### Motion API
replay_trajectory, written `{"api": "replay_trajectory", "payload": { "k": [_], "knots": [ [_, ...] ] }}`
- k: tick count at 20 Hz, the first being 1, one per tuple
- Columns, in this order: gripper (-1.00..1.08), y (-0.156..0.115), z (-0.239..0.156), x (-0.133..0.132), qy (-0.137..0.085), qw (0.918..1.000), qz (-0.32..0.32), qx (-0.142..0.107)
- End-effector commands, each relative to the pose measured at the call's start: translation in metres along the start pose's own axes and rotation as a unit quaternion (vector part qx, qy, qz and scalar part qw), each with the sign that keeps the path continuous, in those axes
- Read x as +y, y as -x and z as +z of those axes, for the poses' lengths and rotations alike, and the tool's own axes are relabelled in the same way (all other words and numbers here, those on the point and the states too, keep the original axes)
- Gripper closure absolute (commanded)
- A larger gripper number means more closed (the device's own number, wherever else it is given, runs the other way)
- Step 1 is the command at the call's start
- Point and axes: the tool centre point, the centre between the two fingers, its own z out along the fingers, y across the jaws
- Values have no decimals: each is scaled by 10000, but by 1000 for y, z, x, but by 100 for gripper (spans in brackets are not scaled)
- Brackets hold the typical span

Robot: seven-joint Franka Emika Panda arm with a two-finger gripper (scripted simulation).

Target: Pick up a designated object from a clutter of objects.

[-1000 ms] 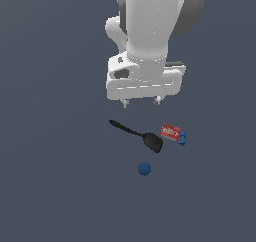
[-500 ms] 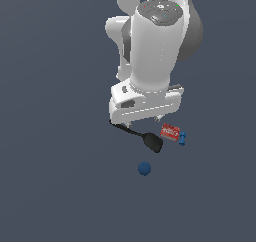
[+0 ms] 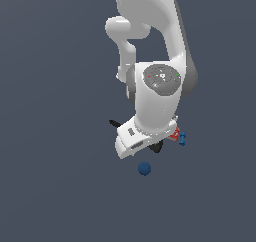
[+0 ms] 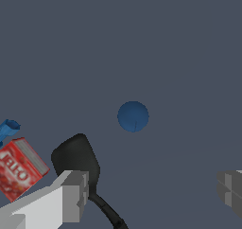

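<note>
Dark-blue ball (image 4: 133,116) sits alone on the bare surface (image 4: 179,43), apart from the spatula (image 4: 78,158) and red packet (image 4: 18,169), so the tool (image 4: 153,190) hangs with jaws spread wide, empty.

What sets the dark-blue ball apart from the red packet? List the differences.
The dark-blue ball is round and plain; the red packet is boxy and printed. The ball lies alone on open floor; the packet sits beside the bright-blue piece and near the spatula. Both are small and ungrasped.
</note>
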Motion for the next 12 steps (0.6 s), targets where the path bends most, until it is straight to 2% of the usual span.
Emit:
{"api": "replay_trajectory", "payload": {
  "k": [1, 12],
  "knots": [
    [-92, -9, 23, 1, -6, 9996, -266, -6],
    [-92, -29, 89, 3, -44, 9953, -970, -21]
  ]
}}
